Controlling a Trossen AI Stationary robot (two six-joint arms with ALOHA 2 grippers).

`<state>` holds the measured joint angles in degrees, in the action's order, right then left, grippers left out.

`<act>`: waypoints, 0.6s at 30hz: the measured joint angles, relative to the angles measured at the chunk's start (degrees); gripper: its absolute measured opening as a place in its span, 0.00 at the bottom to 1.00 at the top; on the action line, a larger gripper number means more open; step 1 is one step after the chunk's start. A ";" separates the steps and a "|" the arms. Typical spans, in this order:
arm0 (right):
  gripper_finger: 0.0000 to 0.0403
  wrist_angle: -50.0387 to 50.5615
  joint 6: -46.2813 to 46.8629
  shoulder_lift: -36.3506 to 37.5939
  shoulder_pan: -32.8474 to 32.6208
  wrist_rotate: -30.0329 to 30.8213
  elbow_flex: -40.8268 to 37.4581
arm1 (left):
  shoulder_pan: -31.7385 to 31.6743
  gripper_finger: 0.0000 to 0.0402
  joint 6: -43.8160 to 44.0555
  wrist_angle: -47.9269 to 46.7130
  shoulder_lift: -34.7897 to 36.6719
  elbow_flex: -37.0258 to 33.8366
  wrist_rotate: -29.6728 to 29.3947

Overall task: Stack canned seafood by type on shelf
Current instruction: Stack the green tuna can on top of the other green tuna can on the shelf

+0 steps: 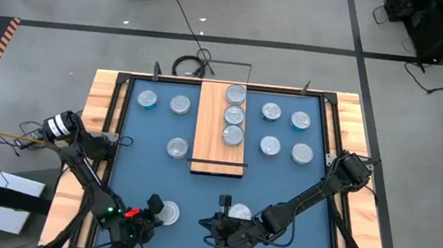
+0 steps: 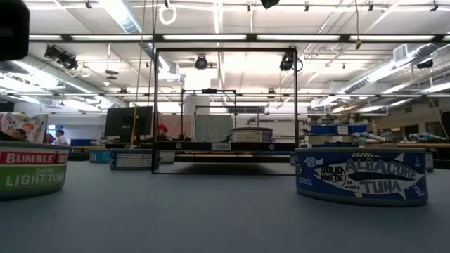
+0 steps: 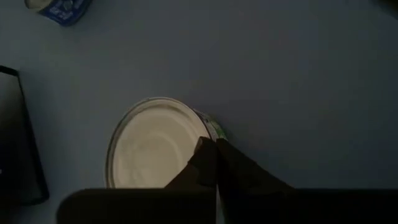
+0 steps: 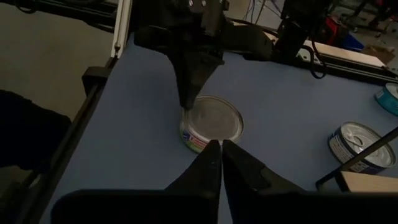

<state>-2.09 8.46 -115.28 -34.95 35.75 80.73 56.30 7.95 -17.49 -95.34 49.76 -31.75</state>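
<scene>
My left gripper (image 1: pixel 152 214) is shut and points down at the near-left part of the table, its tip at the rim of a green-sided tin (image 1: pixel 168 212) with a silver top (image 3: pixel 155 146). My right gripper (image 1: pixel 222 223) is shut too. It hovers near the table's near edge beside another tin (image 1: pixel 239 213), facing the green tin (image 4: pixel 211 121), and touches nothing. The light-wood shelf (image 1: pixel 211 139) lies at the middle of the table's far half with three tins in a row on it (image 1: pixel 235 115). In the low view the green tin (image 2: pixel 28 172) and a blue albacore tin (image 2: pixel 362 176) stand flat on the table. My left gripper comes from above, pointing down, and its shut fingertips (image 4: pixel 188 102) meet the green tin at the edge of its top rim (image 3: pixel 208 127). They pinch nothing. The tin stands flat on the blue table.
Loose tins stand on the blue table on both sides of the shelf: three to its left (image 1: pixel 148 100), (image 1: pixel 180 105), (image 1: pixel 178 147) and several to its right (image 1: pixel 269 146). A raised black frame and wood border (image 1: pixel 101 103) run around the table. The shelf's black end frame (image 2: pixel 225 105) stands upright.
</scene>
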 joint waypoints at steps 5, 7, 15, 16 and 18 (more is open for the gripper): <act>0.19 0.00 -0.08 0.02 0.17 -0.02 0.00 | -1.70 0.00 1.47 -0.68 0.03 1.74 1.21; 0.25 0.00 -0.53 0.02 0.17 -0.02 0.00 | -2.31 0.00 2.11 -0.75 0.03 2.09 1.14; 0.49 0.45 -1.19 0.02 0.17 -0.02 -0.02 | -4.57 0.00 5.53 0.89 0.12 2.18 1.01; 0.51 0.63 -1.31 0.02 0.17 -0.02 -0.02 | -4.77 0.00 5.68 1.03 0.12 2.18 1.05; 0.55 0.61 -2.00 0.02 0.17 0.07 -0.02 | -5.13 0.00 5.83 1.30 0.14 2.18 1.46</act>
<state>-1.47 6.46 -115.26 -34.79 35.81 80.71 51.17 13.78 -16.19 -95.20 51.94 -30.30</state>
